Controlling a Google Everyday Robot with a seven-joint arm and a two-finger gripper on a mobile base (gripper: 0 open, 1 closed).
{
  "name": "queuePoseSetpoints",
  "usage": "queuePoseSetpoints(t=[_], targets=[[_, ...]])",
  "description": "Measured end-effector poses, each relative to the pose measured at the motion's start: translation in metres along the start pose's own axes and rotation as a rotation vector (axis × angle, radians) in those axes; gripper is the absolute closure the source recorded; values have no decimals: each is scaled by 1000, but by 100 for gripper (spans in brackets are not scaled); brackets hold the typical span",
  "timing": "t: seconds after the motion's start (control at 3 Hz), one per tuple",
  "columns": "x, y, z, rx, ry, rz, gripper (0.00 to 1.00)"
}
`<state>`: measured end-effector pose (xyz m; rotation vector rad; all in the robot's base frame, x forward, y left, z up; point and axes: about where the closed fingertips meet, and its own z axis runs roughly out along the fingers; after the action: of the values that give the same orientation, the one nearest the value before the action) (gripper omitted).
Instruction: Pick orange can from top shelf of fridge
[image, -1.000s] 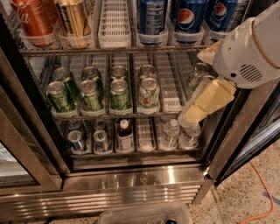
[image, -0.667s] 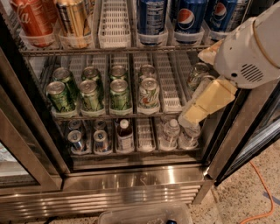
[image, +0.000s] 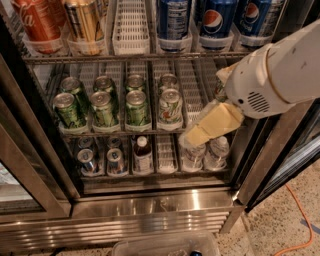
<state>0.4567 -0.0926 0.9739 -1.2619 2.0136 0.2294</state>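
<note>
The orange can is stood upright at the left of the top shelf, easy to take from the front, while the gripper is held lower right, and it is open.

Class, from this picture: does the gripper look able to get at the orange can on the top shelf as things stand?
Probably yes. The orange can stands at the front of the top shelf, unobstructed; the gripper, low on the right, must rise and swing left.
</note>
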Motion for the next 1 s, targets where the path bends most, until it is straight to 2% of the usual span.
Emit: queuePoseSetpoints(t=[0.67, 1.0], targets=[[-50, 7, 38, 21, -193, 73, 0], [-74, 8, 36, 31, -267, 88, 0]])
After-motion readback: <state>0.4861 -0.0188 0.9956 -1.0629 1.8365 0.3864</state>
